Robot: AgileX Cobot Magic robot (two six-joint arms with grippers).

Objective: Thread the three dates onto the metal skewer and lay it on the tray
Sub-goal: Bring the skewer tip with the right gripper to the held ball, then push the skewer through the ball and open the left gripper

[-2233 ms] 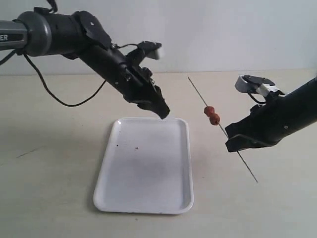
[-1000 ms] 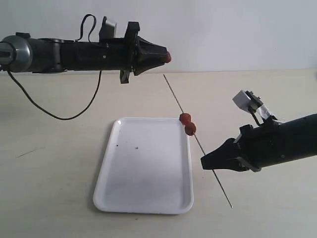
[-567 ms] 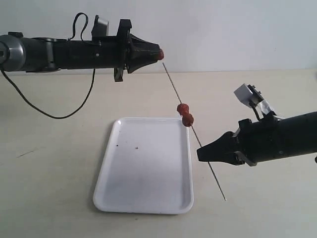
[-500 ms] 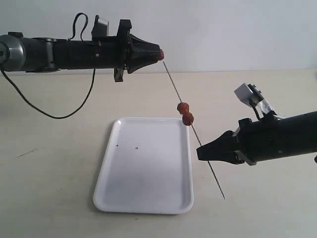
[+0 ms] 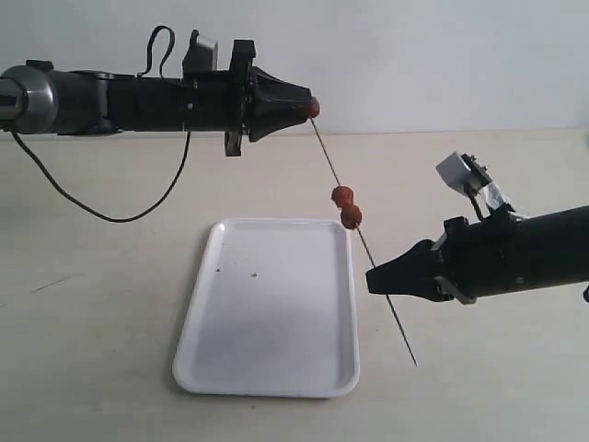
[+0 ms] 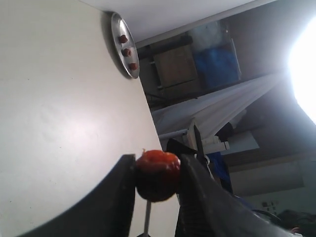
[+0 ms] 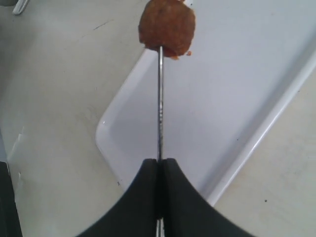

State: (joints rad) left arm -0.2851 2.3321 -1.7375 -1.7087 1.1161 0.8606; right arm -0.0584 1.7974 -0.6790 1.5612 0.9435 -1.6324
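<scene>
1. Pale beige table top (image 5: 92,350) fills the scene, and a plain white wall (image 5: 442,55) stands behind it.
2. A flat white tray with rounded corners (image 5: 267,313) lies on the table between the two arms.
3. The right black pincer (image 5: 377,279) is squeezed tight on a thin grey metal skewer (image 5: 326,155). It grips the skewer low down.
4. The skewer is up in the air and tilted. Its low end points down at the table, just right of the tray.
5. Two small wrinkled red-brown dates (image 5: 351,217) sit on the skewer and touch each other. They hang over the tray's far right corner.
6. The left black pincer (image 5: 306,107) is held high and level. It pinches a third red date (image 6: 157,168) between its tips.
7. The skewer's top end meets this date. I cannot tell if it is poked in.
8. Far off in the left wrist view, a round silver plate (image 6: 118,27) holds three more small red fruits (image 6: 127,52).
</scene>
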